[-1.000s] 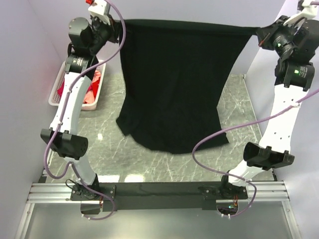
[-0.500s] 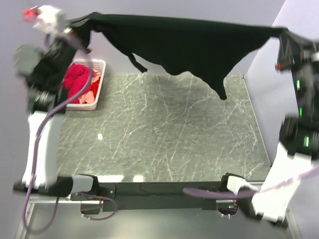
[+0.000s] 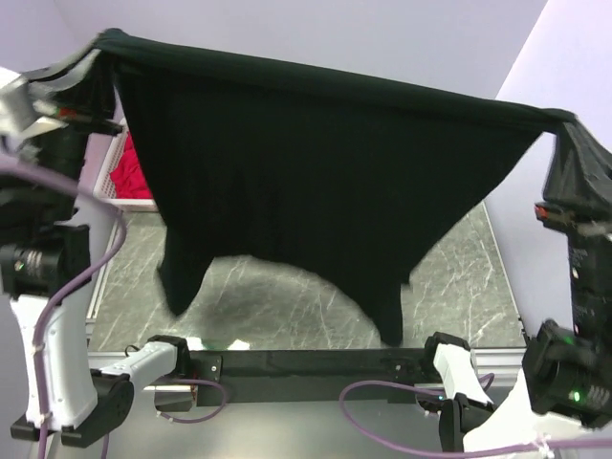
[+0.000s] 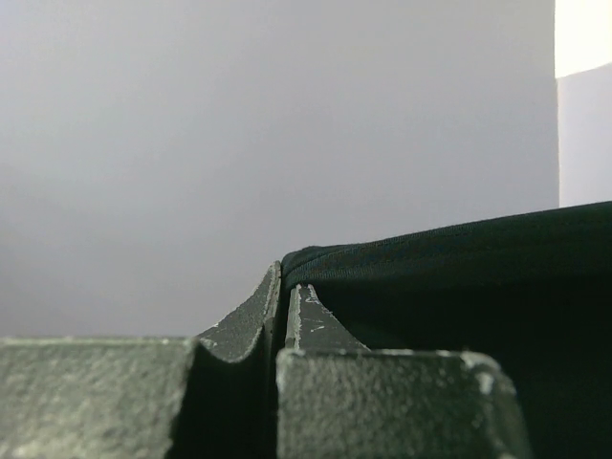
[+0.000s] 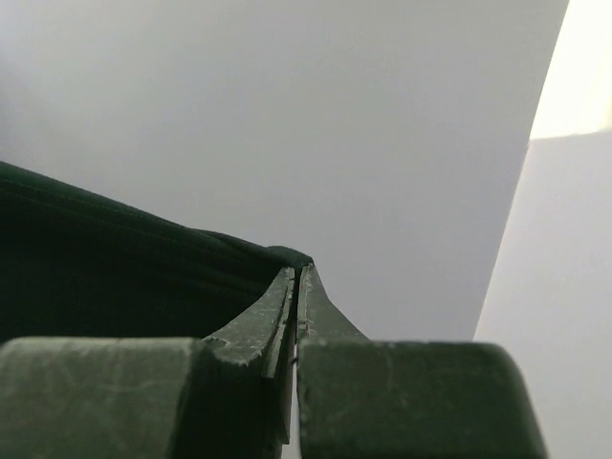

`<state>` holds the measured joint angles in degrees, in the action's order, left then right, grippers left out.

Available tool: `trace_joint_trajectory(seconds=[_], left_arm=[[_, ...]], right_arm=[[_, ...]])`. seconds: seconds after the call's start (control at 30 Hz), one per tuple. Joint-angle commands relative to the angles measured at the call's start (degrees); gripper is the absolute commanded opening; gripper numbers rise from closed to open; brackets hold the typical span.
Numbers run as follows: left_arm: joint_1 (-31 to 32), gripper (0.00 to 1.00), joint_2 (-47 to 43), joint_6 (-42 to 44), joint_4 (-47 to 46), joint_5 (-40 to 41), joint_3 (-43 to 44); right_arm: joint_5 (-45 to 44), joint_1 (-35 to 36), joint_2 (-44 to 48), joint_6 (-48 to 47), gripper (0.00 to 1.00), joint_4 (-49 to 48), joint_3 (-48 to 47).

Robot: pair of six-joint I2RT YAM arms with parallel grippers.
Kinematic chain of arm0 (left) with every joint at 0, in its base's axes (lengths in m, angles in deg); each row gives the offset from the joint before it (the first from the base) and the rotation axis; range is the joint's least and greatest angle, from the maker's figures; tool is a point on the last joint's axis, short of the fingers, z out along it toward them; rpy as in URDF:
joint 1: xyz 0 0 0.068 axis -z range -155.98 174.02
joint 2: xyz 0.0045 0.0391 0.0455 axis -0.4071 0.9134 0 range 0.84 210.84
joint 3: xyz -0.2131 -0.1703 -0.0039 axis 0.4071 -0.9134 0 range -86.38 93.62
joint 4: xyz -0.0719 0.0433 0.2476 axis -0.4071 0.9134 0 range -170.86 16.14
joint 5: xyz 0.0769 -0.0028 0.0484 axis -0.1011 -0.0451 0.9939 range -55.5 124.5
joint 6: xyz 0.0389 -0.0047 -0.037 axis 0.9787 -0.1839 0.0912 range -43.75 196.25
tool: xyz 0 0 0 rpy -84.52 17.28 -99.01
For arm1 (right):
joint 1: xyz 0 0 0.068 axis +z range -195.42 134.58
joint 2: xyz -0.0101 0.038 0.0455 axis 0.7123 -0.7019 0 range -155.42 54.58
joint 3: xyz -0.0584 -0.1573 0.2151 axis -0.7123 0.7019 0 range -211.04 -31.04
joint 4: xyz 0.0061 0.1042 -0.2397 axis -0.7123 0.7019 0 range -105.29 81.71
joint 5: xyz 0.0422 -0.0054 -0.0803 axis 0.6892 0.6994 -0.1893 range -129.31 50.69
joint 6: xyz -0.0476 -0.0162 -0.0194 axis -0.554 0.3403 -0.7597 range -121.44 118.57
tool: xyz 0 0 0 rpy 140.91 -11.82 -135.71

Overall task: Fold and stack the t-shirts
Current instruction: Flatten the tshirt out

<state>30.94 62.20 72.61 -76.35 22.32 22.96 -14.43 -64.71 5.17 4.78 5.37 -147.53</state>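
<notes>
The large black t-shirt [image 3: 306,182] hangs stretched wide in the air between both arms, high above the table. My left gripper [image 3: 103,43] is shut on its upper left corner; the cloth edge [image 4: 449,277] shows at the closed fingertips [image 4: 308,320]. My right gripper [image 3: 566,124] is shut on its upper right corner [image 5: 143,258], fingers pressed together. The shirt's lower edge dangles above the marble table [image 3: 459,277]. A crimson red t-shirt [image 3: 129,172] lies in the basket at the left, mostly hidden by the black shirt.
The white lattice basket [image 3: 120,203] stands at the table's far left, partly hidden behind my left arm and the black shirt. Grey walls enclose the table on the back and sides. The black rail [image 3: 306,361] with the arm bases runs along the near edge.
Both arms have swung the black shirt up and towards the camera. It bunched high half a second ago and now hangs spread out flat, closer and larger in view.
</notes>
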Motion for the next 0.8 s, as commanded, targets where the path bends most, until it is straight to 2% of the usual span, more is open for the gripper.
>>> trace_joint_trajectory(seconds=[0.0,0.2,0.23,0.37,0.47,0.6,0.63,0.77], left_arm=[[-2.1,0.01,4.3,2.9,1.5,9.5,-3.1],[-2.1,0.01,10.5,4.9,0.7,2.4,-12.1],[-2.0,0.01,12.6,4.6,-0.2,0.9,-15.0],[0.3,0.01,20.6,5.0,-1.6,-1.7,-18.2],[6.9,0.01,28.8,8.6,-3.4,0.2,-18.6],[12.2,0.01,42.9,11.3,-2.8,1.6,-12.9],[13.2,0.01,49.8,11.4,-1.6,2.2,-8.1],[17.4,0.02,67.2,11.8,2.0,2.3,8.0]], right_arm=[[-6.1,-1.1,-3.8,-2.8,0.00,5.1,4.8],[-2.2,-1.0,-3.4,-5.2,0.00,4.4,26.7],[-3.1,-0.9,-3.5,-5.7,0.00,4.3,32.0],[-8.3,-0.6,-5.1,-10.7,0.00,1.9,43.1],[-14.0,-0.4,-8.2,-14.5,0.00,-0.2,49.0],[-20.5,0.0,-12.7,-18.7,0.00,-0.7,53.8],[-21.9,0.0,-13.3,-19.2,0.00,-1.0,56.3],[-30.1,-0.1,-16.4,-22.7,0.00,-5.1,62.2]])
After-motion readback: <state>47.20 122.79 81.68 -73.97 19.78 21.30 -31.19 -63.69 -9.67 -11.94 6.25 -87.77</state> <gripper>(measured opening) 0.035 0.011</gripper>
